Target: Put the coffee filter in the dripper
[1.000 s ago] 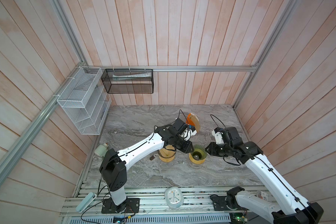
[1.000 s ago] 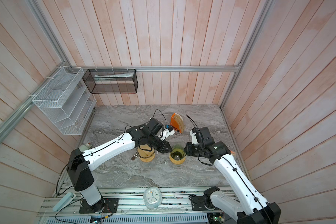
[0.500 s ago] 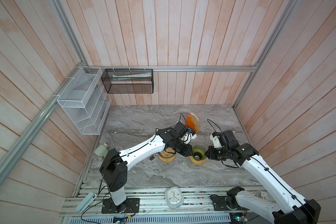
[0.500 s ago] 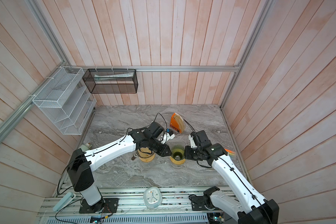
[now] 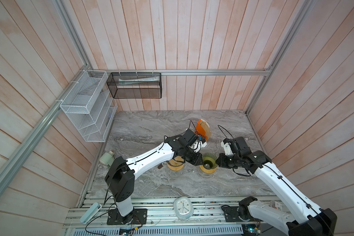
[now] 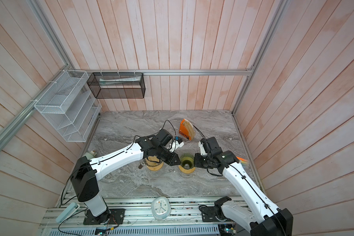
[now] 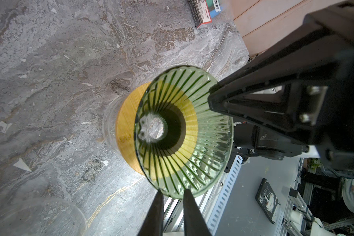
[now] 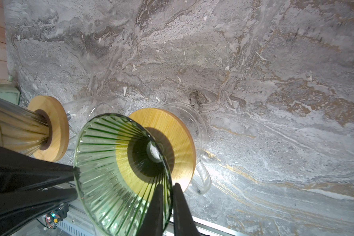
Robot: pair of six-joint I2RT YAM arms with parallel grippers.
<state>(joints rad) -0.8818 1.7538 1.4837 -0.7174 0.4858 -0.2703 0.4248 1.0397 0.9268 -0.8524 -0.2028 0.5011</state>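
Two grippers pinch the rim of the green dripper (image 7: 192, 163) from opposite sides. The left gripper (image 7: 172, 193) and the right gripper (image 8: 168, 185) each have narrow jaws closed on the glass wall, one finger inside and one outside. The dripper stands empty on its wood collar (image 8: 178, 130) and carafe (image 8: 198, 122) near the middle of the table (image 5: 151, 126). The coffee filters (image 5: 204, 127) sit in the orange holder (image 5: 199, 133) toward the back edge.

One arm is likely enough to steady the glass. The other should release straight off the rim and fetch a single filter, without tipping the stack or bumping the second dripper (image 8: 18, 126) just beside it.
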